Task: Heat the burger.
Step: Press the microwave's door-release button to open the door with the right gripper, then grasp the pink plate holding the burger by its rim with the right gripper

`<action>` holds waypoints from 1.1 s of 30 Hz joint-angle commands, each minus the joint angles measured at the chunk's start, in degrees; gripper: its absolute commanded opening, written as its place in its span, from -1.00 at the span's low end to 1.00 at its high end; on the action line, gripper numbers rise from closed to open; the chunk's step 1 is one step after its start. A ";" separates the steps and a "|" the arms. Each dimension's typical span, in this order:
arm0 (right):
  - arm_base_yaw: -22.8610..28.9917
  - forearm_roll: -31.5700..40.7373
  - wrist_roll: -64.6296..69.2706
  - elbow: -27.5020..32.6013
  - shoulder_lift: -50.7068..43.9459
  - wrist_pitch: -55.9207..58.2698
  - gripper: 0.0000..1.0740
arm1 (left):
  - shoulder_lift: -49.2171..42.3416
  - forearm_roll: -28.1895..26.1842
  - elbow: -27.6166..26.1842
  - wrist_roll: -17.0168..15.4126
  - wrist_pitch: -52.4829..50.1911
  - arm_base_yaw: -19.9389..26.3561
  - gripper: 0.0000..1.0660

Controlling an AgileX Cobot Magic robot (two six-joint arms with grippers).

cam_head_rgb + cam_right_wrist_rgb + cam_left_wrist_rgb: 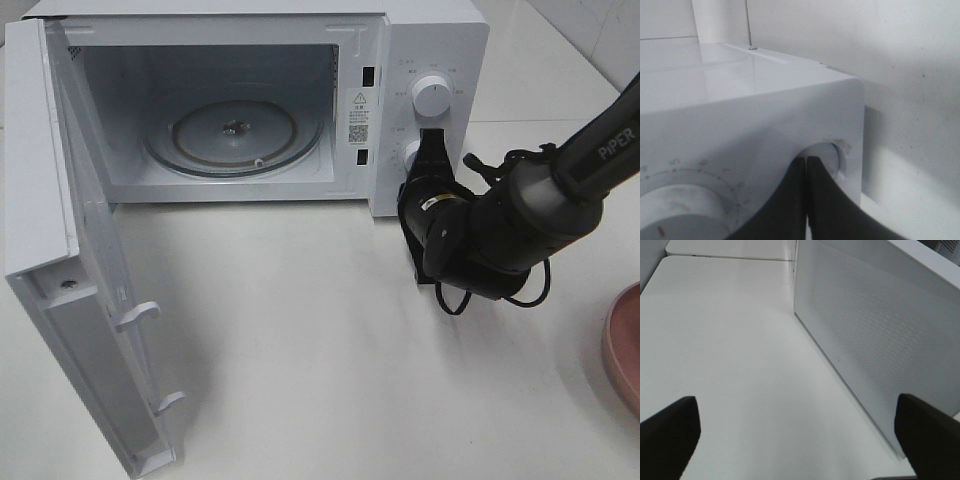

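Note:
The burger is out of view in every frame. A white microwave [440,40] stands at the back with its door [70,260] swung wide open to the left, and its glass turntable [235,135] is bare. My right gripper [431,140] is shut with nothing in it, its tips close against the control panel right beside the lower dial [408,153]. The right wrist view shows the closed fingers [790,200] in front of the panel, beside a dial [675,210]. My left gripper [800,440] is open and empty, facing the outer face of the microwave's open door.
A pink plate [625,345] shows at the right edge of the table. The open door juts forward on the left, down to the table's front edge. White tabletop [300,330] lies in front of the microwave.

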 commanded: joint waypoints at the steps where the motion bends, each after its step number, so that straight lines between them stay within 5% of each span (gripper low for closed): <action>1: -0.34 -1.72 -2.41 0.63 -2.12 -1.49 -1.00 | -0.86 -0.17 0.17 0.00 -0.80 0.17 0.83; 20: -0.34 -5.33 -18.74 10.89 -14.27 14.50 -1.00 | -0.86 -0.17 0.17 0.00 -0.80 0.17 0.83; 33: -0.52 -5.44 -52.83 11.92 -23.03 32.43 -0.95 | -0.86 -0.17 0.17 0.00 -0.80 0.17 0.83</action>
